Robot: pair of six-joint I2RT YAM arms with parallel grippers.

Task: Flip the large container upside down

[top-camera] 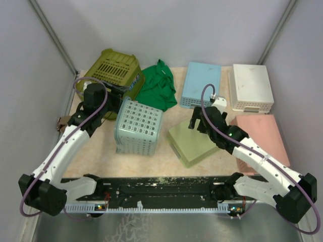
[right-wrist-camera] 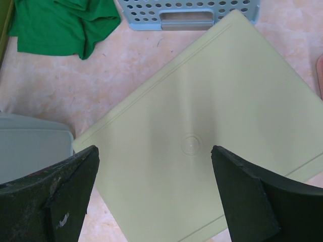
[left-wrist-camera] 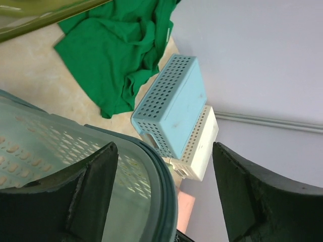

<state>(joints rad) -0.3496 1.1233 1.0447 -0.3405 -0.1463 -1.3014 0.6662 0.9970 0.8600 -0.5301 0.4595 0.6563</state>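
The teal basket [top-camera: 139, 126] lies mid-table with a perforated face upward and its dark rim along its left edge. At that edge sits the left claw [top-camera: 112, 108], jaws spread apart and not clamped. In the left wrist view the rim runs up through the gap of the claw [left-wrist-camera: 165, 151], close to one finger [left-wrist-camera: 96, 191] and clear of the other. Whether that finger touches the rim cannot be told.

Behind the basket are an olive basket [top-camera: 113, 70] and a green cloth [top-camera: 159, 85]. To its right lies a pale green box [top-camera: 192, 143]. The right claw [top-camera: 198, 121] hovers over the box, open and empty. Farther right are blue [top-camera: 202, 83], white [top-camera: 251, 85] and pink [top-camera: 262, 133] containers.
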